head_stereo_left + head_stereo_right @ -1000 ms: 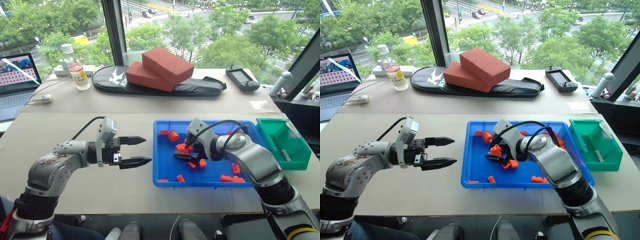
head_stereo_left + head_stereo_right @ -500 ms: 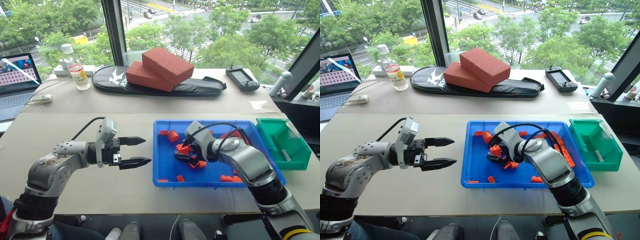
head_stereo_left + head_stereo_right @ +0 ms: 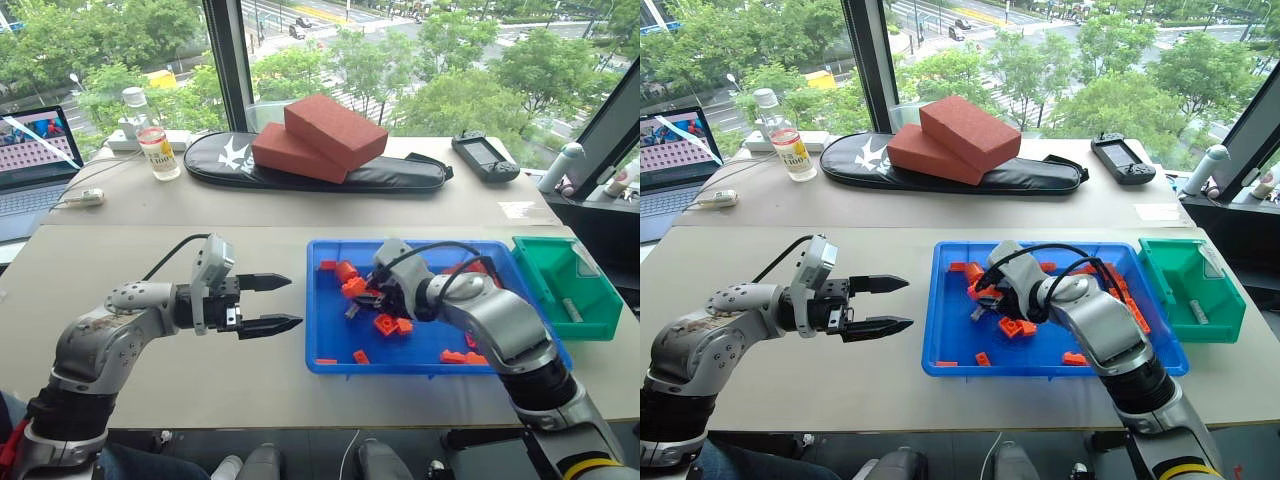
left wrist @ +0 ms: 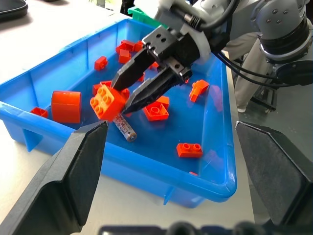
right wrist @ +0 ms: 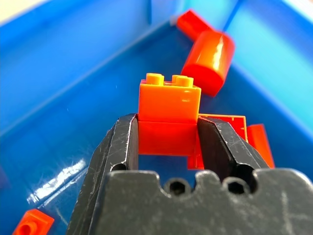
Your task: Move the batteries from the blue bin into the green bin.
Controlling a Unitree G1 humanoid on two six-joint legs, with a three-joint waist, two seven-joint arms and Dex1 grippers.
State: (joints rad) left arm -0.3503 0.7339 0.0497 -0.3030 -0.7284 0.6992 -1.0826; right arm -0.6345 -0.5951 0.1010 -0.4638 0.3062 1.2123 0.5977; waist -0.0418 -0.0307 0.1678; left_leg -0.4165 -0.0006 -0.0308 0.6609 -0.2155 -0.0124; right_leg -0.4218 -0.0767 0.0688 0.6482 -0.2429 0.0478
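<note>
Right wrist view: the right gripper [image 5: 167, 129] is closed on an orange brick [image 5: 169, 113], one finger against each side face, with the studs of the brick pointing away from the wrist. An orange cylinder piece [image 5: 209, 62] lies on the tray floor beyond the brick.

Left wrist view: the gripper and the held brick are raised above the floor of the blue bin [image 4: 205, 174]. One battery [image 4: 125, 129] lies on the bin floor directly below the brick, silvery-grey, at the left part of the bin. It is not in the gripper. Loose orange bricks [image 4: 190, 149] are scattered across the bin floor.

Head views: the blue bin stands on the grey table [image 3: 130, 250], right of centre. The green bin [image 3: 562, 285] stands just beside the right end of the blue bin, and a second battery [image 3: 571, 310] lies inside it, on its floor. The left gripper [image 3: 268, 303] hangs over bare table to the left of the blue bin, pointing toward it; its two fingers are spread apart and hold nothing.

Far side of the table: a black case [image 3: 310, 170] carrying two red blocks [image 3: 320, 135], a plastic bottle [image 3: 150, 135], a laptop [image 3: 35, 150] at the far left and a handheld controller [image 3: 485, 155] at the far right
</note>
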